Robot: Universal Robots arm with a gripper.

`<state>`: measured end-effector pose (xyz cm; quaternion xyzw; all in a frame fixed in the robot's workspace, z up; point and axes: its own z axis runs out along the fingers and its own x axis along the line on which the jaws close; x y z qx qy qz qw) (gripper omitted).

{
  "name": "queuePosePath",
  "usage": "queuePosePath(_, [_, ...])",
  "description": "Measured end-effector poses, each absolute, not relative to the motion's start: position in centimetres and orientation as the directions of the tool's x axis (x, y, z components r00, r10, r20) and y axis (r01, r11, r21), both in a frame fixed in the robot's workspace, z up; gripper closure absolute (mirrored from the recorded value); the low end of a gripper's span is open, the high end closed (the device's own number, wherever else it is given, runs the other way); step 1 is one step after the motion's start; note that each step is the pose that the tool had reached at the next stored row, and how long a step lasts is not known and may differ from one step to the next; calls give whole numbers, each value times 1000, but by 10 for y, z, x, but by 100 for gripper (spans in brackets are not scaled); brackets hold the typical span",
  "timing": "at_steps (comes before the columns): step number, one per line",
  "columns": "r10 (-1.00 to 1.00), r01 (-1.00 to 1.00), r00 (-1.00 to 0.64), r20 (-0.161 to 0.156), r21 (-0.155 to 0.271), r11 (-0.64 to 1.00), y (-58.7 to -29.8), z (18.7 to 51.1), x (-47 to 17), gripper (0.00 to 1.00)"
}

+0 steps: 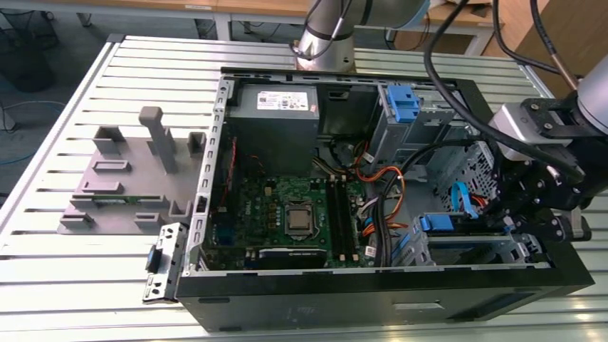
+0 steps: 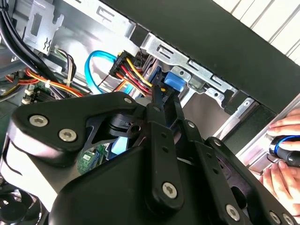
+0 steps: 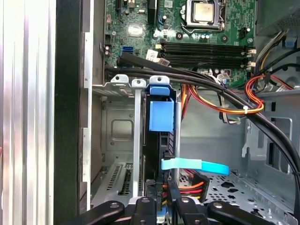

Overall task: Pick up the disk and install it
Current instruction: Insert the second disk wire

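Disk (image 3: 161,117): stood on edge in the drive cage (image 3: 117,126) at the case's (image 1: 380,303) front corner, blue rail end up, cables plugged at its rear.
My gripper (image 3: 161,199): just behind the disk's cabled end, above the cage (image 1: 475,246) in the exterior view.
Jaws: narrow, tips close together near the connector (image 2: 159,93); whether they pinched anything I could not tell.
Handling, as I judged: rigid, fairly heavy, smooth metal, shock-sensitive.
Hold: by the side rails or long edges, never the cables.
Hand (image 2: 281,145): a person's, resting outside the case.
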<state>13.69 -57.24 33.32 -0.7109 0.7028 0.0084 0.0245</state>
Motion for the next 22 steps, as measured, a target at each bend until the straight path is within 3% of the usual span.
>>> queuePosePath(22, [-999,-1000,12,-46,-22,-11,-572,339,139,83])
